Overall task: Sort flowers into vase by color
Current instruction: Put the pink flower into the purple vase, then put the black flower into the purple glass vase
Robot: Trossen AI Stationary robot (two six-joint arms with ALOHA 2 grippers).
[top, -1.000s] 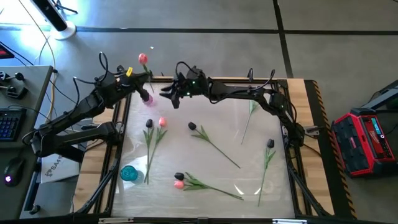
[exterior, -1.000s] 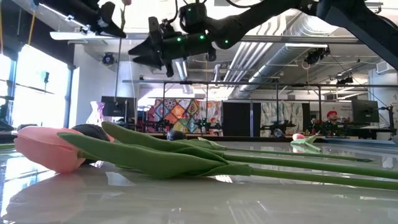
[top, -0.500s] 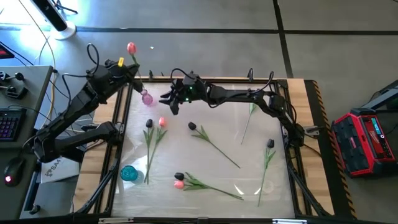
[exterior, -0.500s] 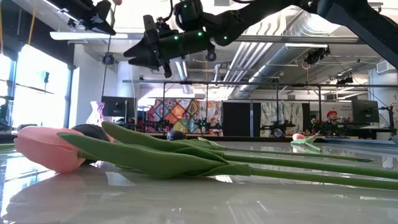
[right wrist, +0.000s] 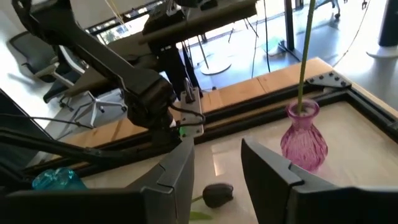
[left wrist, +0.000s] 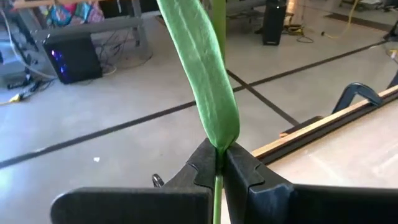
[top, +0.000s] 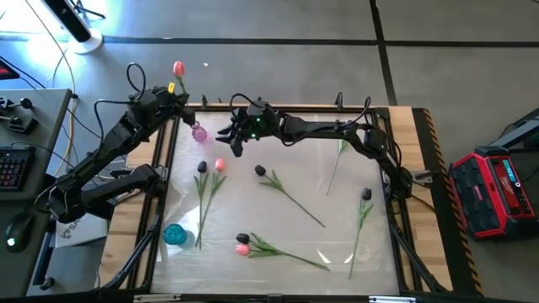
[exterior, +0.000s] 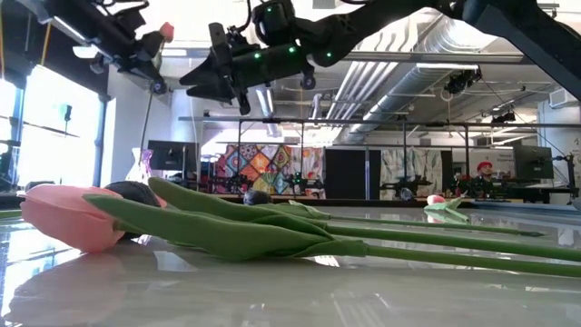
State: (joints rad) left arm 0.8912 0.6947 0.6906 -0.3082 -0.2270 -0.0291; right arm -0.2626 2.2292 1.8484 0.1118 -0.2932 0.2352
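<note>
My left gripper (top: 174,98) is above the table's far left corner, shut on a pink tulip (top: 178,67) that stands nearly upright. Its stem (right wrist: 305,56) runs down into the mouth of the pink glass vase (right wrist: 303,140). My right gripper (top: 226,139) hovers open beside that vase (top: 200,132), high above the table and holding nothing. On the table lie a dark tulip (top: 202,167) next to a pink one (top: 220,165), another dark one (top: 260,170), a dark and pink pair (top: 242,244) and a dark one (top: 365,194). A teal vase (top: 174,234) stands near the left edge. My left gripper pinches the tulip's thin stem (left wrist: 217,163) between its two fingers, just below a long green leaf (left wrist: 211,81). The fingers lie across the stem. The tulip is upright, head (exterior: 166,32) above the gripper, stem hanging below with its lower end in the pink vase.
A loose green stem with a leaf (top: 341,147) lies near the far right. The table has a raised black frame (top: 396,227) and wooden side strips. A desk with a keyboard (top: 10,164) stands to the left, and a red case (top: 493,189) to the right.
My left gripper swung with the pink tulip toward the table's left far corner, rose, then came down a little, so the flower head sits lower than half a second ago. My right gripper drifted slightly toward the near edge and stayed open.
</note>
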